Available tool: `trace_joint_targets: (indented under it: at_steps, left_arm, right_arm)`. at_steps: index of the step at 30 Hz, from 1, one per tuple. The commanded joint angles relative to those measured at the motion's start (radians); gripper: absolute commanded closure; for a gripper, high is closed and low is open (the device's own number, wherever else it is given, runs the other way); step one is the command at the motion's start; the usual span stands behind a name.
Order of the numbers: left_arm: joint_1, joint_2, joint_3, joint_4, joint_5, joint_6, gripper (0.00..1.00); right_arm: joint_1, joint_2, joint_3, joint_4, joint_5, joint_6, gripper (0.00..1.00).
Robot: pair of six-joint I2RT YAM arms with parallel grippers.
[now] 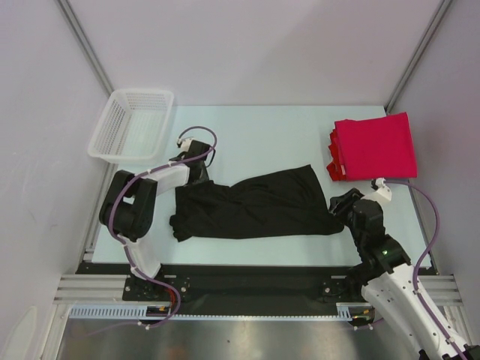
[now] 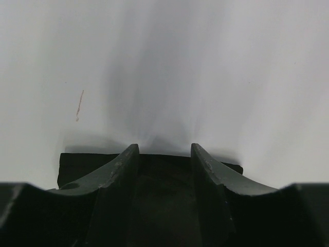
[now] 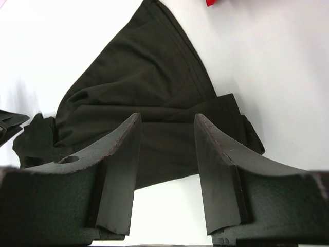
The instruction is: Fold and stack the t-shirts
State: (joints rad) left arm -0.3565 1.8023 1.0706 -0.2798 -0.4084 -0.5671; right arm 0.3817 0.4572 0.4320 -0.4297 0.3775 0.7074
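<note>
Pale blue-white table (image 1: pixel 262 127) inside plain white walls (image 1: pixel 247 45), grey metal posts (image 1: pixel 82 41) at the back corners.

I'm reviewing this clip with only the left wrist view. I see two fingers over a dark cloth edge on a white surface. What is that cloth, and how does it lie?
Observer: It is the black t-shirt, a long rumpled band lying sideways across the middle of the table. The left gripper is at its left end.
Operator: Where is the other arm?
Observer: The right gripper is at the shirt's right end, jaws apart over the cloth.
Operator: Is anything folded already?
Observer: Yes, a stack of folded red t-shirts sits at the table's far right corner.
</note>
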Motion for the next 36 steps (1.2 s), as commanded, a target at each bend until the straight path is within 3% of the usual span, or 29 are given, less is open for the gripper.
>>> trace_joint_targets:
  at_steps: [1, 7, 12, 13, 14, 23, 29, 36]
  left_arm:
    - [0.010, 0.022, 0.035, -0.012, -0.026, -0.005, 0.50]
    - [0.010, 0.032, 0.025, -0.015, -0.006, -0.027, 0.63]
    - [0.011, -0.003, 0.017, -0.016, -0.030, -0.020, 0.87]
    - [0.011, -0.015, 0.015, -0.019, -0.035, -0.019, 0.98]
    - [0.010, -0.050, 0.015, -0.024, -0.040, -0.017, 1.00]
    - [0.010, -0.329, -0.046, -0.064, -0.066, -0.002, 1.00]
    - [0.010, -0.510, -0.119, -0.078, -0.027, -0.007, 1.00]
    - [0.008, -0.763, -0.231, -0.102, 0.039, -0.053, 1.00]
  right_arm:
    - [-0.001, -0.006, 0.004, 0.011, 0.014, 0.018, 0.50]
    - [-0.003, -0.017, 0.001, -0.004, 0.018, 0.020, 0.50]
    - [-0.001, -0.018, -0.006, -0.004, 0.020, 0.023, 0.50]
    - [-0.001, -0.017, -0.007, -0.001, 0.017, 0.023, 0.50]
    - [-0.003, -0.014, -0.007, 0.000, 0.014, 0.021, 0.50]
    - [-0.001, 0.113, 0.022, -0.027, 0.009, 0.046, 0.38]
    - [-0.001, 0.176, 0.013, -0.099, 0.116, 0.177, 0.40]
    - [-0.004, 0.202, -0.058, -0.024, 0.078, 0.204, 0.41]
